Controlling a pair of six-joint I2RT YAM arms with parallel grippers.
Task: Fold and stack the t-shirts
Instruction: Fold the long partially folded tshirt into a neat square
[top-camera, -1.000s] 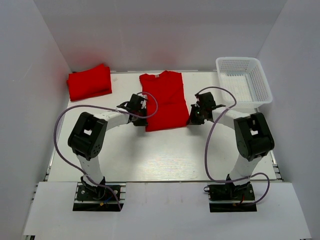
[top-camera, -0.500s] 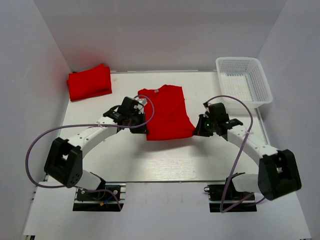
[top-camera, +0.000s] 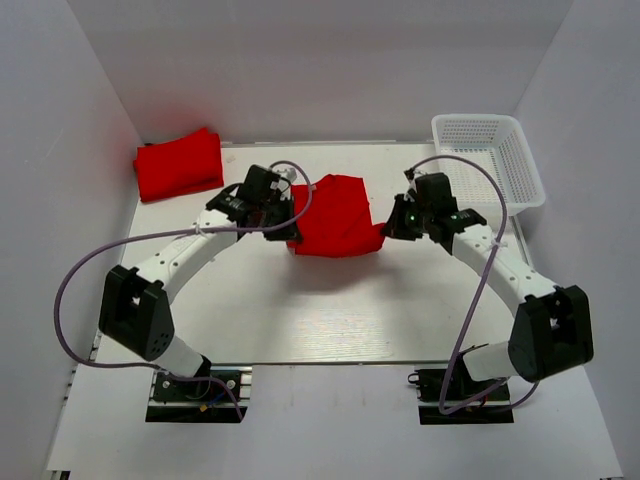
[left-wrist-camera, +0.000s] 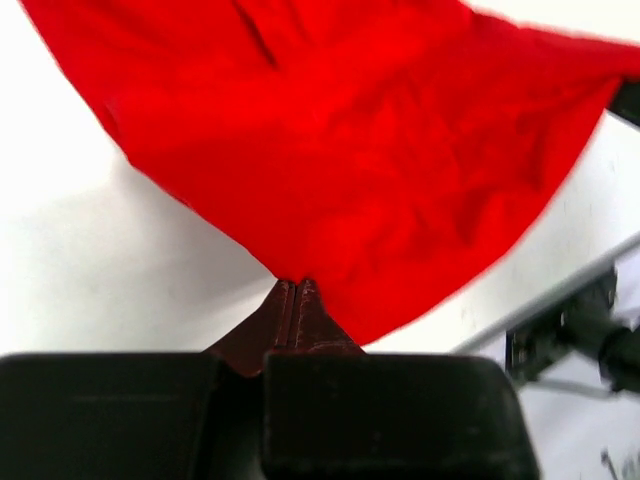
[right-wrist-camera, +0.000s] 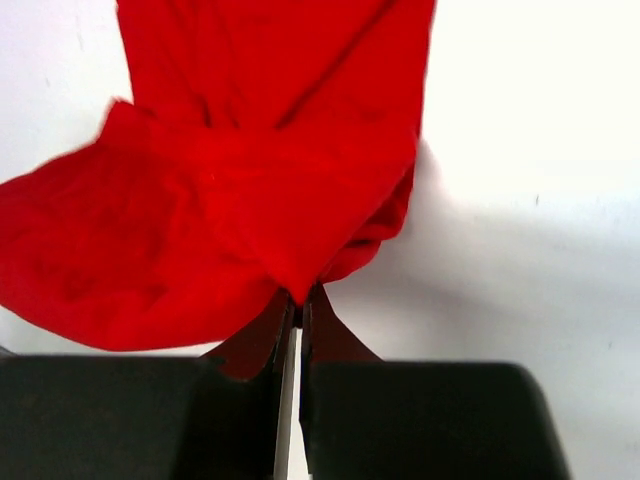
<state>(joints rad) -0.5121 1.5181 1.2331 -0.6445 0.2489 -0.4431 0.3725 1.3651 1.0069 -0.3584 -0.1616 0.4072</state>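
Observation:
A red t-shirt (top-camera: 337, 215) hangs lifted in the middle of the table, its lower part folded up over the rest. My left gripper (top-camera: 290, 228) is shut on its left bottom corner, seen in the left wrist view (left-wrist-camera: 296, 288) with the cloth (left-wrist-camera: 340, 140) spread ahead. My right gripper (top-camera: 386, 228) is shut on the right bottom corner, seen in the right wrist view (right-wrist-camera: 298, 300) under the bunched cloth (right-wrist-camera: 250, 180). A second red t-shirt (top-camera: 180, 164) lies folded at the back left.
A white mesh basket (top-camera: 490, 160) stands at the back right. White walls close in the table (top-camera: 330, 310) on the left, back and right. Purple cables loop from both arms.
Both grippers have lifted the shirt's near edge and carried it toward the back, so the flat shirt now doubles over itself. Both arms have moved up.

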